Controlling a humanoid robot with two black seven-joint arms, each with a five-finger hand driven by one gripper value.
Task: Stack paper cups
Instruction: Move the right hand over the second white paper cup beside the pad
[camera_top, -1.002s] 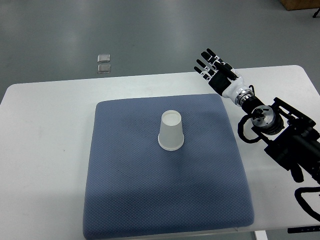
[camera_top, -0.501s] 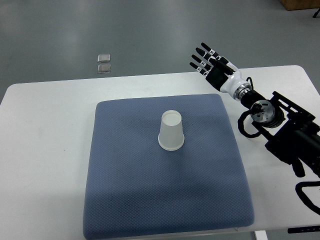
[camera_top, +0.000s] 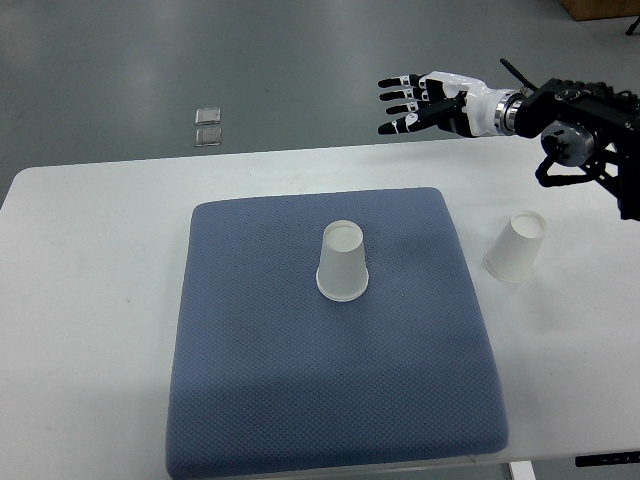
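The right hand, black and white with jointed fingers, is held spread and empty above the far edge of the white table. Nearer and to its right, a white paper cup is seen upside down on the bare tabletop. Another upturned white paper cup is set on the blue-grey padded mat.

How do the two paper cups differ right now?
Place: the cup on the mat stands near the middle of the blue mat; the cup on the table stands on the bare white table, right of the mat.
Reach: the cup on the table lies closer to the open right hand, which hovers past the table's far edge, touching neither.
Shared: both are white, upside down, unstacked.
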